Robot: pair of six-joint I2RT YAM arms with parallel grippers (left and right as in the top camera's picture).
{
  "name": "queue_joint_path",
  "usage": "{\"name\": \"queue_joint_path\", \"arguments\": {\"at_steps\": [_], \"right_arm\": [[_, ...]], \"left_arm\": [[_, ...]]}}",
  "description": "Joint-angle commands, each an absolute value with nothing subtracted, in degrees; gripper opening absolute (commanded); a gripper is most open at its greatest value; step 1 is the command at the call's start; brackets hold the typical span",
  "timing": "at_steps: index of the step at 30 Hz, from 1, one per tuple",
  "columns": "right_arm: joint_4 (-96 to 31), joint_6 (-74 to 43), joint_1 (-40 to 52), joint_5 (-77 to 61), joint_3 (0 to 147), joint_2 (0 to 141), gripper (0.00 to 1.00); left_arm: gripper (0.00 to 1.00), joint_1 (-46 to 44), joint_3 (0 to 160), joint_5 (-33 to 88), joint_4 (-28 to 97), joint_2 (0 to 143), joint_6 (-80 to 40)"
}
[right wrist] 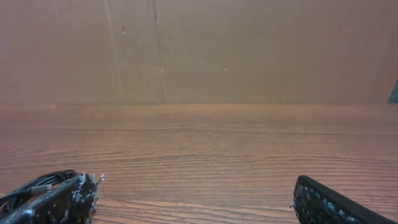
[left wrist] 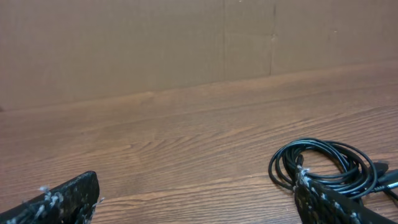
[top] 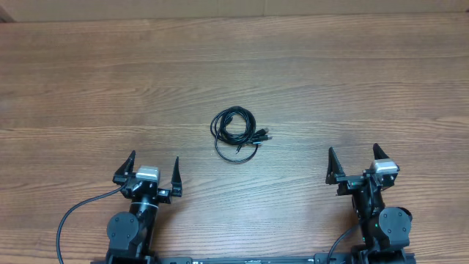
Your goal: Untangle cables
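Observation:
The cables [top: 236,132] lie as one small bundle of thin black loops with small plugs on its right side, near the middle of the wooden table [top: 330,81]. My left gripper [top: 154,171] is open and empty, near the front edge, left of and below the bundle. My right gripper [top: 357,163] is open and empty, near the front edge at the right. In the left wrist view the cables [left wrist: 323,163] lie at the right, partly behind my right finger. In the right wrist view a bit of the cables [right wrist: 31,185] shows at the lower left.
A brown cardboard wall [left wrist: 186,43] stands along the table's far edge. A thicker black arm cable [top: 73,216] curves beside the left arm's base.

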State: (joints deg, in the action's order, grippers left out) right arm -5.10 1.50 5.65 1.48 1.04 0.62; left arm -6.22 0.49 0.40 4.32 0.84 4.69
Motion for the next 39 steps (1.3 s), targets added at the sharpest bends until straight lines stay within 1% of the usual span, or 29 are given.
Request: {"name": "queue_joint_path", "arguments": {"at_steps": [1,5,10,16,21,26,31,35,39], "right_arm": [[-3.8,1.5,5.4,0.8,0.5,0.3,1.0],[-2.9,1.3,5.4,-0.7,0.5,0.3,1.0],[-6.0,-4.6,5.4,-0.6,1.7,0.3,1.0],[-14.3,-6.2,5.4,-0.7,6.9,1.2,1.0],[-17.9,-6.2,5.4,-0.7,12.7,6.3,1.0],[-22.8,-6.2,5.4,-0.8,20.3,15.1,1.0],[-28.2,-6.2,5.4,-1.8,29.3,25.6,1.0],[-35.2,-6.2,5.4,-3.6,37.7,34.5,1.0],[-45.5,-6.2,5.4,-4.2,48.1,44.6,1.0]], "left_arm": [[1.0,-5.7,0.3,1.7,3.8,0.3,4.5],[1.0,-5.7,0.3,1.7,4.5,0.3,0.3],[1.0,-5.7,1.4,1.7,5.9,0.4,-0.2],[0.99,-5.7,9.2,1.0,16.3,0.9,-0.4],[1.0,-5.7,16.1,1.2,22.5,6.1,-0.4],[1.0,-5.7,23.2,1.6,28.4,15.4,-1.4],[1.0,-5.7,32.4,1.5,32.3,28.5,-1.3],[1.0,-5.7,42.0,3.8,40.2,39.3,-1.5],[1.0,-5.7,51.9,7.9,50.2,49.4,-1.5]]}}
